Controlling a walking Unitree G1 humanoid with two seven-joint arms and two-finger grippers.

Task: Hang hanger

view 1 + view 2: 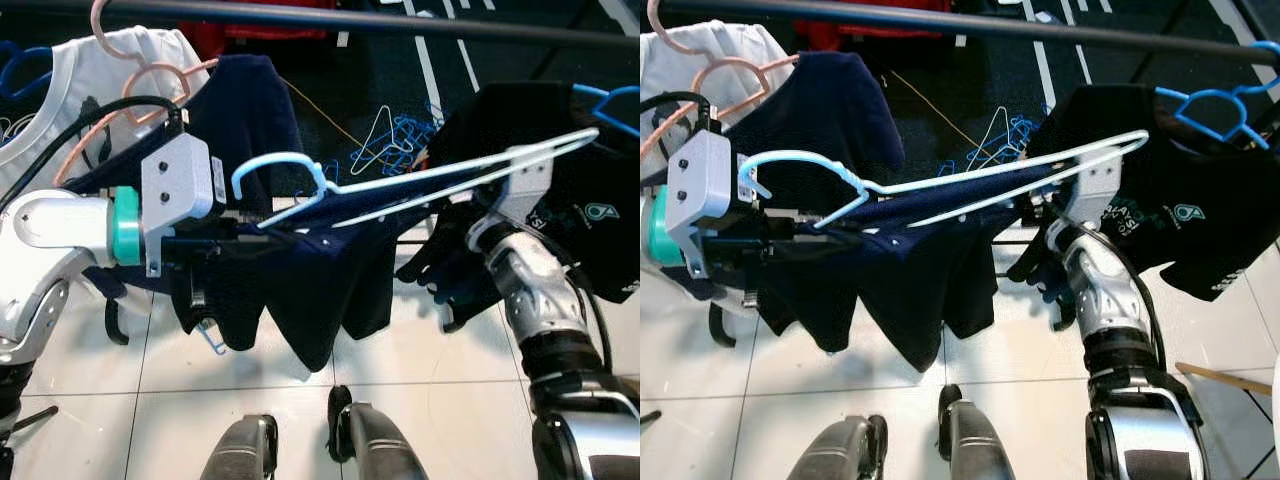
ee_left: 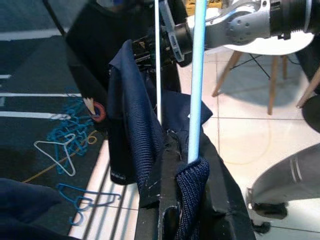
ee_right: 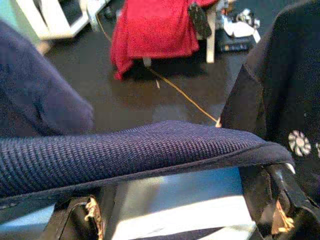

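Silver, ribbed forearms. The left arm (image 1: pixel 45 225) has a white shell, a teal ring (image 1: pixel 125 228) and a grey screwed wrist box (image 1: pixel 178 185) fed by black cables (image 1: pixel 70 130). Black end effector fingers (image 2: pixel 220 200). Silver-grey feet (image 1: pixel 240 450).

Even indoor light brightens the white tile floor (image 1: pixel 120 400), with soft shadows under the hanging clothes. Head views are sharp; the right wrist view is blurred farther off.
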